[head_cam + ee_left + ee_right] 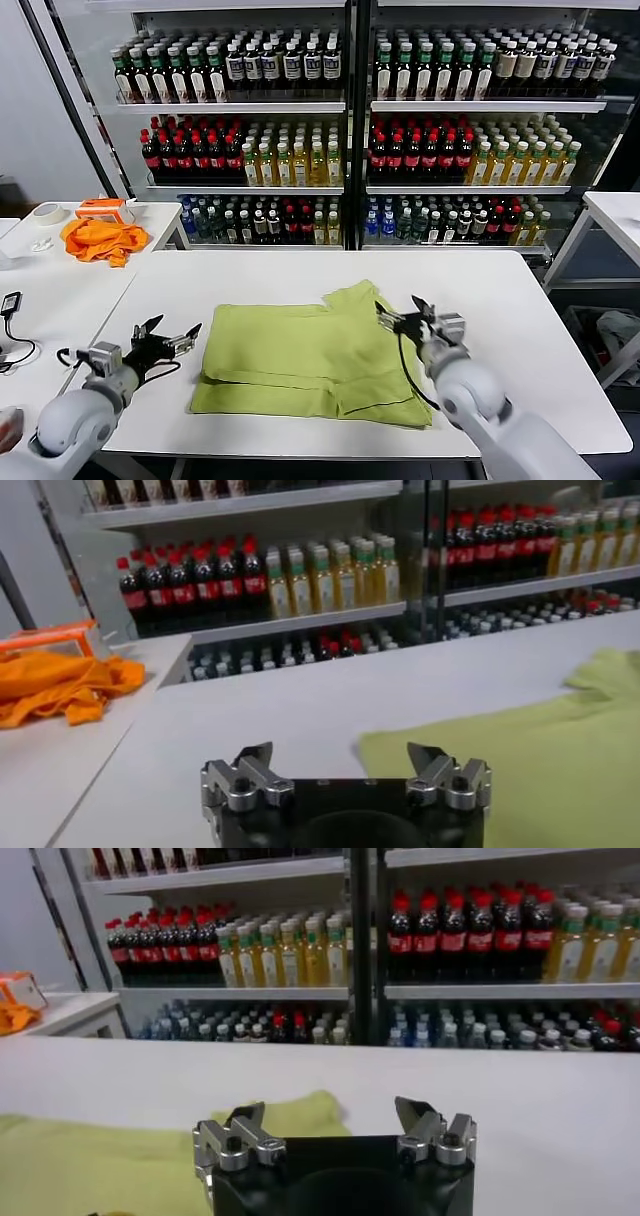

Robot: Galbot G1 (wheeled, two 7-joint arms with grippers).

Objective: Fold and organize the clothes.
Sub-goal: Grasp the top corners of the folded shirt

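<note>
Head view – T-shirt [300,360]: plain lime fabric, partly folded, laid flat mid-worktop [520,300], one corner turned up at the far right.
Head view – left pincer [168,340]: spread wide, nothing held, just beside the shirt's left edge.
Head view – right pincer [405,312]: spread wide, nothing held, over the shirt's right edge.
Left wrist view – surroundings: orange cloth [55,685] seen on a side table; bottle shelves [300,575] behind.
Right wrist view – shirt [90,1163]: seen beneath the released fingers [240,1133].
</note>
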